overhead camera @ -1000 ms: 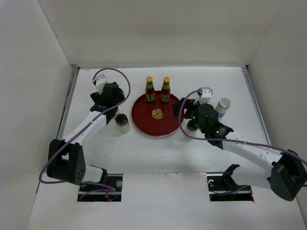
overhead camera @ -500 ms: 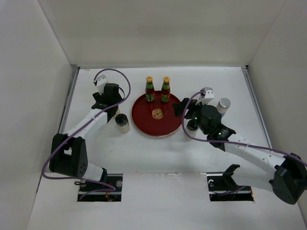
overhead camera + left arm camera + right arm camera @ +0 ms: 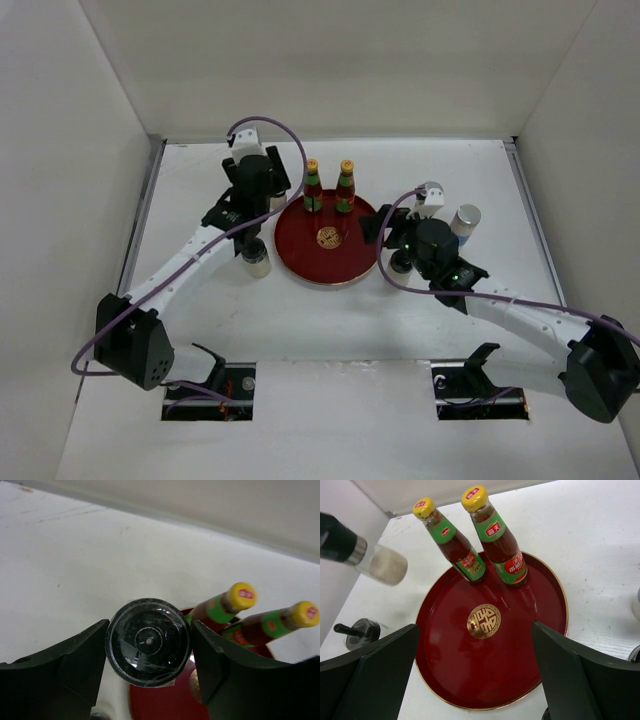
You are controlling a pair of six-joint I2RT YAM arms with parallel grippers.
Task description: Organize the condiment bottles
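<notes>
As the left gripper (image 3: 150, 630) hung at the far left side of the round red tray (image 3: 445, 665), its two dark fingers were closed against the sides of a short glass jar (image 3: 148, 641), and the wrist view looked straight down on that jar's dark lid. The jar was up off the white table (image 3: 330, 310), close by the tray's left rim. Whether it sat over the rim or just outside it could not be told. Inside the tray, at the far edge, the two slim red bottles stood upright side by side, the left one (image 3: 451, 542) and the right one (image 3: 495, 535), green necks and yellow caps up, just apart from each other and beyond the gold emblem (image 3: 484, 621) in the middle. The rest of the tray floor was bare red. Over on the right, the right gripper (image 3: 474, 629) hovered by the tray's right rim, fingers spread wide and holding nothing, with the whole tray framed between them. A second dark-lidded jar (image 3: 256, 257) stood on the table just beside the tray's left rim, nearer than the held one. A white silver-topped shaker (image 3: 465, 220) stood on the table to the right, just past the right wrist and well apart from the tray.
</notes>
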